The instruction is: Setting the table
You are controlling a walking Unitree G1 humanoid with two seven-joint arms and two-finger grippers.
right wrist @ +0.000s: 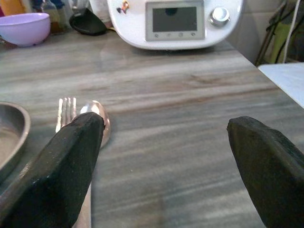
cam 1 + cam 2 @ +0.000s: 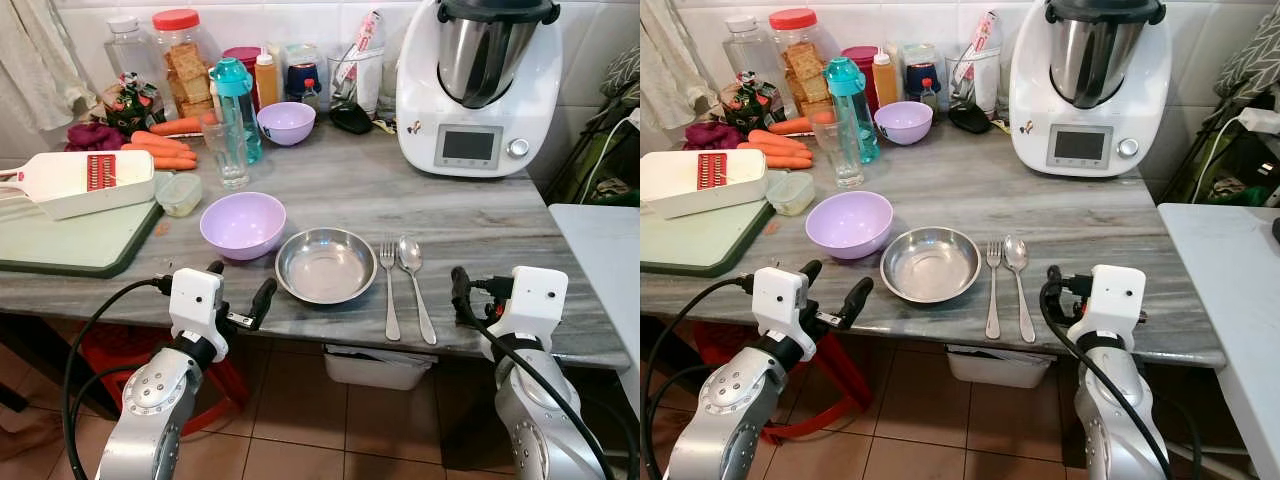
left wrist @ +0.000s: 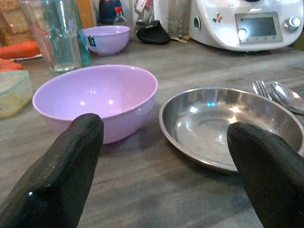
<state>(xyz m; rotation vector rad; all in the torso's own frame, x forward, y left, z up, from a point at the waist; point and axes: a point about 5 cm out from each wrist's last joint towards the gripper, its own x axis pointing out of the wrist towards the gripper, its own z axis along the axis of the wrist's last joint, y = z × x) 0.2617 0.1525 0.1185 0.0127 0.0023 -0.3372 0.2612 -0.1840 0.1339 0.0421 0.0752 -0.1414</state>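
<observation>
On the grey counter (image 2: 450,215) a steel dish (image 2: 326,264) lies near the front edge, with a fork (image 2: 389,285) and a spoon (image 2: 414,282) side by side to its right. A purple bowl (image 2: 243,224) stands just left of the dish, touching or nearly touching it. Behind it stands a clear glass (image 2: 228,150), and a second purple bowl (image 2: 286,122) is further back. My left gripper (image 2: 240,285) hovers open at the counter's front edge, facing the gap between bowl (image 3: 95,97) and dish (image 3: 228,126). My right gripper (image 1: 164,126) is open at the edge, right of the spoon (image 1: 97,118).
A white kitchen machine (image 2: 478,85) stands at the back right. At the left are a green cutting board (image 2: 70,240), a white slicer (image 2: 80,182) and carrots (image 2: 160,150). Bottles and jars line the back wall. A white table (image 2: 605,250) adjoins on the right.
</observation>
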